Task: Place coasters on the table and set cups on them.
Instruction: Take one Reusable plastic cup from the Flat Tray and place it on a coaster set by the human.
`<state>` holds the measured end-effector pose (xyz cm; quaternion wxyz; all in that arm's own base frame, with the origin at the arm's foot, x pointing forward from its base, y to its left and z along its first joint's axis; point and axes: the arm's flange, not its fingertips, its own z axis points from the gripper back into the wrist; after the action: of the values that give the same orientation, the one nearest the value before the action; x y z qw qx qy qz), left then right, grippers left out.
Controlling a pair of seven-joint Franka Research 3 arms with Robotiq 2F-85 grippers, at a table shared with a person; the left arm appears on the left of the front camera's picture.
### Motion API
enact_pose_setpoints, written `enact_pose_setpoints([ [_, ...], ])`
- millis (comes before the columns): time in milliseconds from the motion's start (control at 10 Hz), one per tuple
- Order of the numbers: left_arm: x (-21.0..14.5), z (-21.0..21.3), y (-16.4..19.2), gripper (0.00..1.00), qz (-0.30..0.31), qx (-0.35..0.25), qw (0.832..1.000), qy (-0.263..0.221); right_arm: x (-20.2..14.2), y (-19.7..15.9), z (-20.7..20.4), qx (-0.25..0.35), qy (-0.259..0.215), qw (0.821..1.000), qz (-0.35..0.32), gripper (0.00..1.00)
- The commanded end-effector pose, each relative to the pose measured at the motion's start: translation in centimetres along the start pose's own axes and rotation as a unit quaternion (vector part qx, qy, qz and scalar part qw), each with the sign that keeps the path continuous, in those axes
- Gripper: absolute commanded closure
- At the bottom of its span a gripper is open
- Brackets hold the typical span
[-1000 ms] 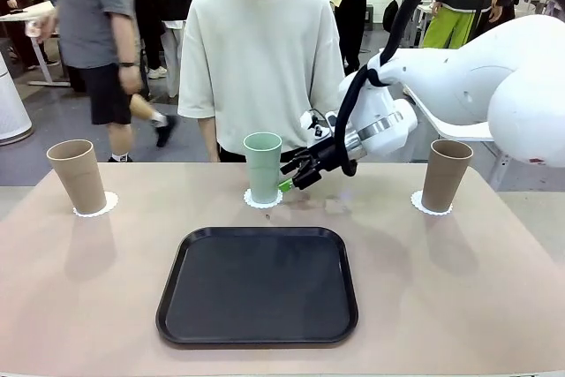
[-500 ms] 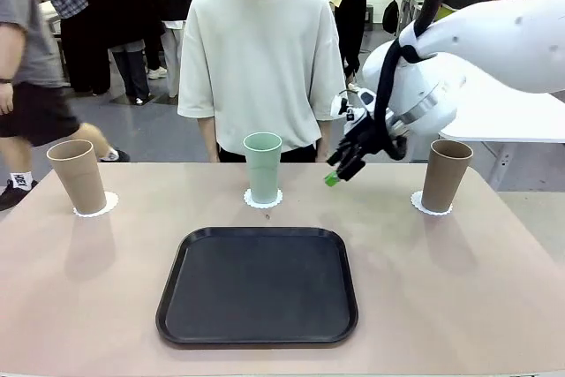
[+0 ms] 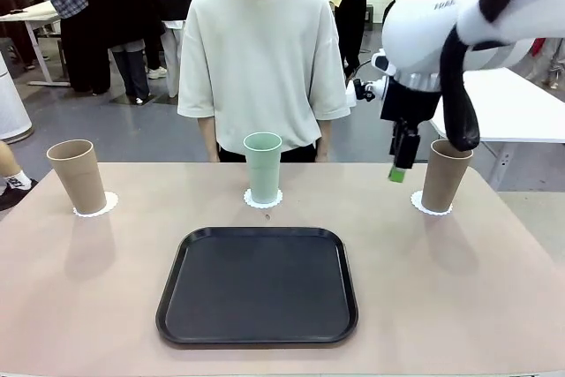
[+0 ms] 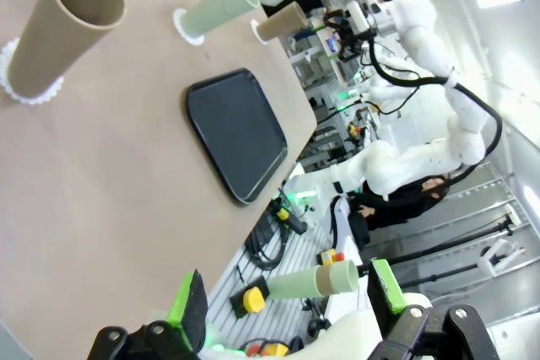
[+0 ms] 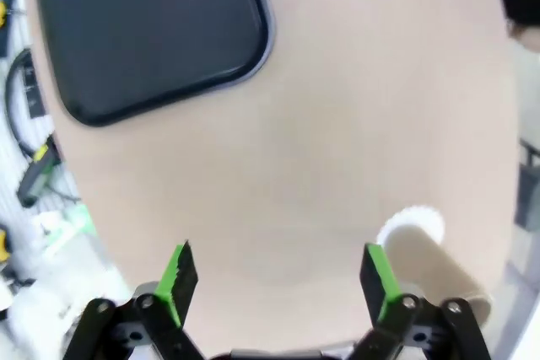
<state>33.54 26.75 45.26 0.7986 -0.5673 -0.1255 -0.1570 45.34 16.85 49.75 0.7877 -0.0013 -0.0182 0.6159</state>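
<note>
Along the far side of the table [image 3: 494,289]: 3 cups, each upright on its own coaster. Tan cup [image 3: 77,176] far left on coaster [image 3: 95,208], mint cup [image 3: 262,168] centre on coaster [image 3: 263,201], tan cup [image 3: 444,175] far right on coaster [image 3: 424,207]. Count: 3 cups, 3 coasters, 1 black tray [image 3: 258,285] near-centre w/ nothing on it. Right gripper [image 3: 399,169] hangs above the table just left of the right tan cup, jaws wide, holding nothing. Left gripper [image 4: 287,299] off to the left, jaws wide too, nothing held. Looks like the final step is done; next move prob. just calls for pulling the right arm clear w/o clipping that cup.
</note>
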Motion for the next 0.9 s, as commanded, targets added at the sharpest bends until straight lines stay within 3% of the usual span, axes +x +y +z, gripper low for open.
enact_pose_setpoints([
  [0, 0.1, 0.1, -0.3, 0.00, 0.008, 0.006, 1.000, -0.003, 1.0, 2.0, 2.2, 0.002, 0.017, 1.000, 0.002, 0.00],
  [200, 0.1, 0.1, -0.3, 0.00, 0.008, 0.006, 1.000, -0.003, 0.7, 2.1, 3.4, -0.044, 0.010, 0.992, -0.118, 0.00],
  [300, 0.1, 0.1, -0.3, 0.00, 0.008, 0.006, 1.000, -0.003, 0.0, 1.2, 3.5, -0.037, 0.009, 0.987, -0.157, 0.00],
  [400, 0.1, 0.1, -0.3, 0.00, 0.008, 0.006, 1.000, -0.003, -0.6, -0.1, 3.9, -0.069, 0.020, 0.978, -0.198, 0.00],
  [500, 0.1, 0.1, -0.3, 0.00, 0.008, 0.006, 1.000, -0.003, -1.3, -1.2, 4.3, -0.112, 0.078, 0.965, -0.225, 0.00],
  [600, 0.1, 0.1, -0.3, 0.00, 0.008, 0.006, 1.000, -0.003, -0.5, 1.3, 4.3, -0.038, -0.002, 0.988, -0.149, 0.00],
  [800, 0.1, 0.1, -0.3, 0.00, 0.008, 0.006, 1.000, -0.003, -0.5, 1.3, 4.3, -0.038, -0.002, 0.988, -0.149, 0.00],
])
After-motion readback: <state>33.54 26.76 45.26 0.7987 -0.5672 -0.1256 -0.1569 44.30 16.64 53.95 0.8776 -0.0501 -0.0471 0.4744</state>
